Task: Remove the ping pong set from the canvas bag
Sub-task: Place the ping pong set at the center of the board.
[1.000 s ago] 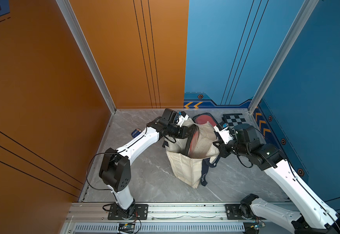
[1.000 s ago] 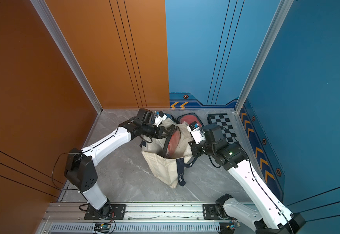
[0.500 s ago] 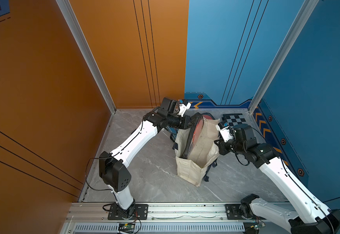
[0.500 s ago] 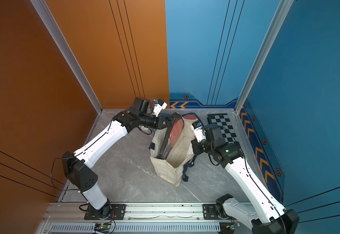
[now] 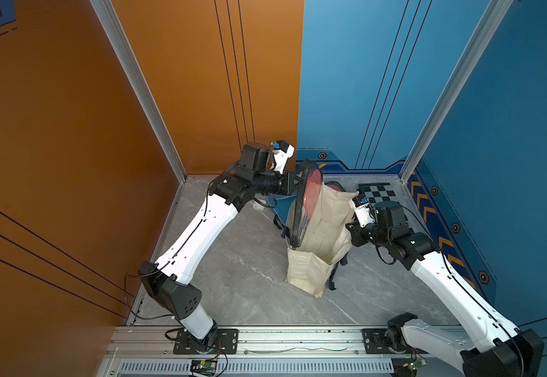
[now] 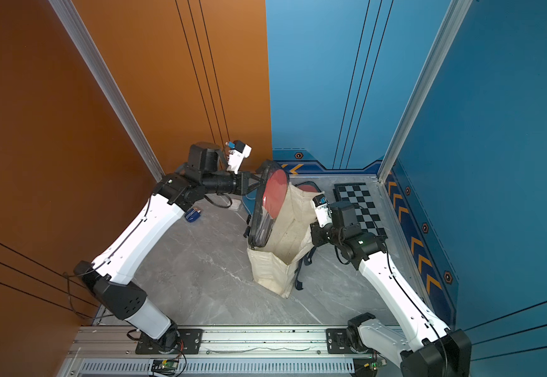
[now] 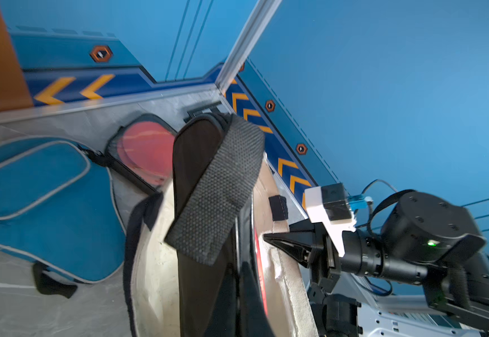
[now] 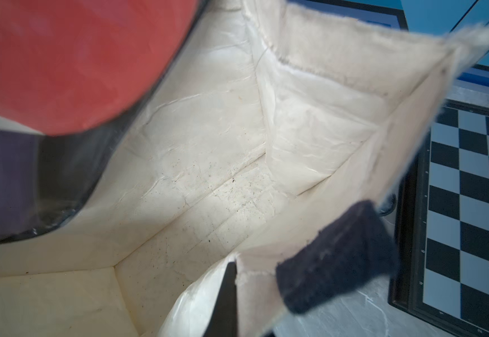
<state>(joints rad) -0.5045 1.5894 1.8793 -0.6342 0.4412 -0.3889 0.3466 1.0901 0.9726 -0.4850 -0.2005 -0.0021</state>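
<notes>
Your left gripper (image 5: pixel 293 180) is clenched on the upper end of the ping pong set (image 5: pixel 308 196), a paddle-shaped case with a black rim and a clear face showing a red paddle. The case stands on edge and is tilted. Its upper part is above the mouth of the cream-white canvas bag (image 5: pixel 308 274) and its lower end is inside. The bag stands near the middle of the grey marbled tabletop (image 5: pixel 249 261), between your 2 arms. Your right gripper (image 7: pixel 284 242) is pinched shut on the bag's rim on the side facing the right arm, close to 1 navy strap handle (image 8: pixel 336 256). A black-and-white chessboard (image 5: pixel 380 194) lies in the far right corner of the tabletop. Along the far edge behind the bag lie a blue paddle case with grey piping (image 7: pixel 48 204) and a second red-faced paddle case (image 7: pixel 147 151).
</notes>
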